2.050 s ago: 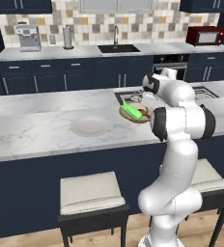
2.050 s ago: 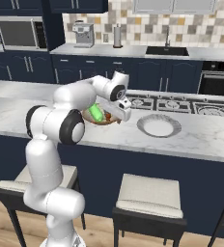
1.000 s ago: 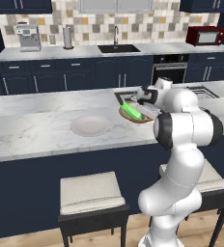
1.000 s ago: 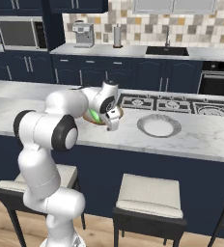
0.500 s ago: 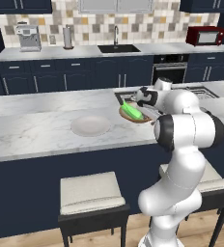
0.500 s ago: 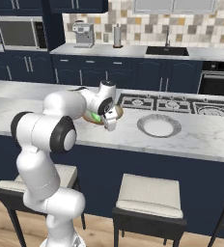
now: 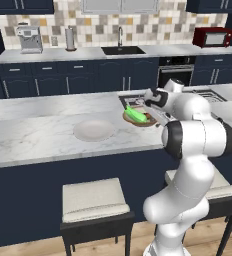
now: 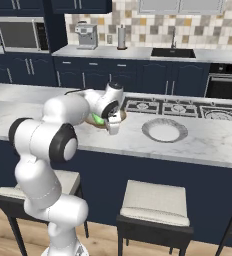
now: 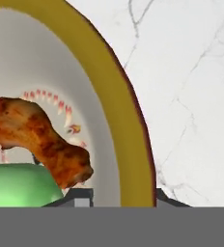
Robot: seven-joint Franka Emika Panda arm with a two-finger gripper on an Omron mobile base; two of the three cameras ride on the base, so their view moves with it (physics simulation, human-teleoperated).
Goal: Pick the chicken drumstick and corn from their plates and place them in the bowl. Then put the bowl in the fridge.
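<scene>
Tan bowl [image 9: 128, 111] | drumstick [image 9: 36, 137] lies slantwise beside corn [image 9: 17, 185]; hand [image 9: 119, 198] straddles rim; clamped or not: cannot tell

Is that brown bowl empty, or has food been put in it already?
Not empty. The tan-brown bowl holds the reddish-brown chicken drumstick and, beside it, the bright green corn.
</scene>
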